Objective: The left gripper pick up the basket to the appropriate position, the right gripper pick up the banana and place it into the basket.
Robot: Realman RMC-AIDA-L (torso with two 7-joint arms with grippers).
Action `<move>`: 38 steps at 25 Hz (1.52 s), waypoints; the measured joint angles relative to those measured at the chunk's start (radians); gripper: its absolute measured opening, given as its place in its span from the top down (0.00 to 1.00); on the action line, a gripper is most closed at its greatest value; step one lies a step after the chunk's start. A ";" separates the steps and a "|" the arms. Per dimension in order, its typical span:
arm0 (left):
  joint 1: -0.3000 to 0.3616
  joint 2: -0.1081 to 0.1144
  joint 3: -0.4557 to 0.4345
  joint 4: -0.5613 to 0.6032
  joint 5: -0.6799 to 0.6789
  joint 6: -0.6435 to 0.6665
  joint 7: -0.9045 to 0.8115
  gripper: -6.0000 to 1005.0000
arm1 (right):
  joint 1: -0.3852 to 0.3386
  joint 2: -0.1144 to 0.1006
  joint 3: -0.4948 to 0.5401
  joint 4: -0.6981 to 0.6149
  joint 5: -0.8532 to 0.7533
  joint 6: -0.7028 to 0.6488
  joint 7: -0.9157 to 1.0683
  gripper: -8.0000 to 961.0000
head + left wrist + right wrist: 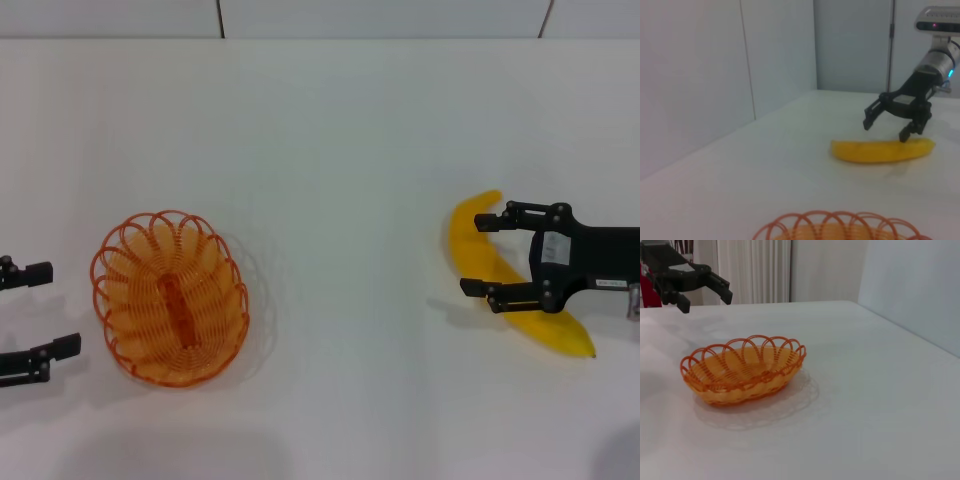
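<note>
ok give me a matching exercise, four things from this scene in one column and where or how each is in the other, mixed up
Things:
1. basket
2. banana
3. left claw
4. right claw

States:
A. open, fingers above the yellow fruit
B. empty, sitting on the table, nothing gripping it
C. open, beside the orange rim, apart from it
D. lying on the table, not lifted

Pairs: 1-B, 2-D, 3-C, 4-A

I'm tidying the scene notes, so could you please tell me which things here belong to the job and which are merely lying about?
Belongs to the job:
- oval orange wire basket
- bright yellow curved banana
- left hand, open beside the basket
- right hand, open above the banana

Lying about:
- nothing else on the white table
</note>
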 joint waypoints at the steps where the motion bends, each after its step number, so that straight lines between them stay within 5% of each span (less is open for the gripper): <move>1: 0.000 0.000 -0.002 0.000 0.005 0.000 -0.001 0.13 | 0.000 0.000 0.000 -0.001 0.000 0.000 0.000 0.13; 18: -0.002 0.000 -0.009 0.009 -0.018 0.028 -0.010 0.13 | -0.001 0.000 0.004 -0.006 0.002 -0.013 0.002 0.13; 22: -0.030 0.017 -0.009 0.124 -0.074 0.060 -0.197 0.13 | -0.001 -0.001 0.004 -0.007 0.002 -0.015 0.004 0.13; 27: -0.136 0.088 0.007 0.312 -0.044 0.055 -0.610 0.13 | 0.008 -0.001 0.005 -0.008 0.002 -0.016 0.004 0.13; 32: -0.293 0.196 0.082 0.319 0.109 0.056 -0.886 0.13 | 0.023 0.000 0.000 -0.007 0.002 -0.016 0.005 0.13; 35: -0.357 0.226 0.194 0.326 0.231 0.057 -0.957 0.13 | 0.038 0.000 -0.004 -0.007 0.001 -0.021 0.005 0.13; 38: -0.401 0.215 0.292 0.354 0.319 0.050 -0.914 0.13 | 0.050 -0.001 -0.006 -0.009 0.001 -0.039 0.014 0.13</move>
